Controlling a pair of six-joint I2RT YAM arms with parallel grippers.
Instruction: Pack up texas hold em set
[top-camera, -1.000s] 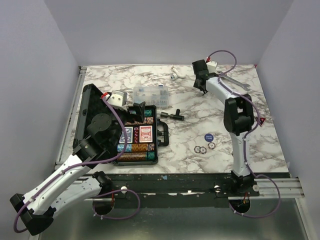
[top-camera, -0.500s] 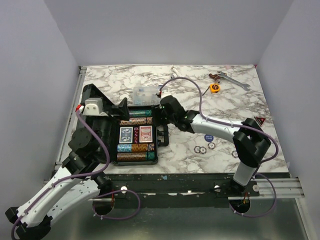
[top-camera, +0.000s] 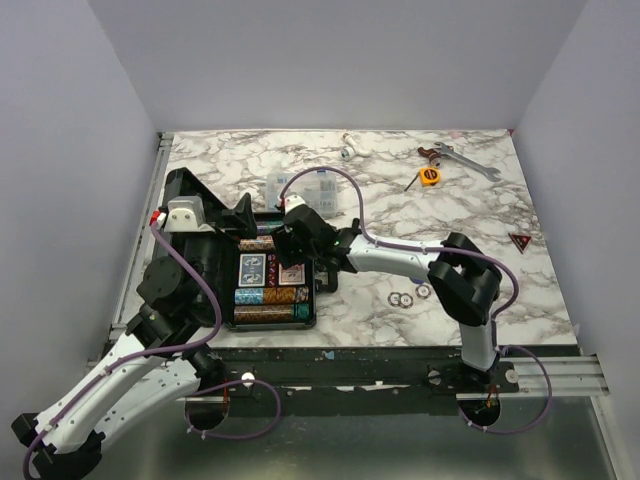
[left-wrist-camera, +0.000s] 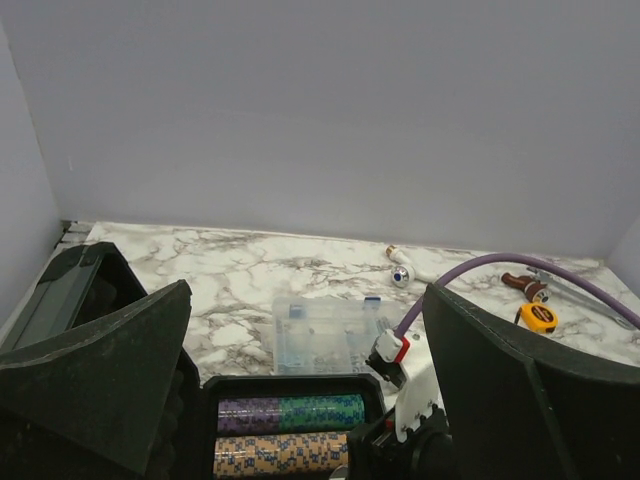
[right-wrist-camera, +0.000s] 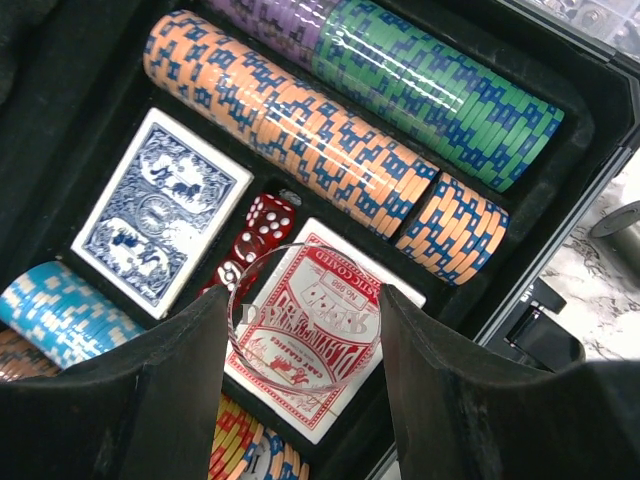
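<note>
The black case (top-camera: 312, 300) lies open at the near left, its lid (top-camera: 190, 235) raised. Inside are rows of multicoloured chips (right-wrist-camera: 300, 120), a blue deck (right-wrist-camera: 160, 210), a red deck (right-wrist-camera: 306, 405) and red dice (right-wrist-camera: 262, 222). My right gripper (right-wrist-camera: 303, 330) hangs just above the red deck, shut on a clear round button (right-wrist-camera: 303, 318) lettered "DEALER". In the top view that gripper (top-camera: 293, 255) is over the case's middle. My left gripper (left-wrist-camera: 300, 400) stands wide open by the lid, holding nothing. Several small round buttons (top-camera: 400, 298) (top-camera: 424, 291) lie on the table right of the case.
A clear plastic compartment box (top-camera: 310, 190) sits just behind the case. A yellow tape measure (top-camera: 430, 176), a wrench (top-camera: 470, 160) and a small white fitting (top-camera: 348, 150) lie at the back. The right arm's elbow (top-camera: 460, 285) rests low over the table.
My right arm swung from the far back right across the table to above the open case. My left gripper shifted left, off the case toward the lid.
</note>
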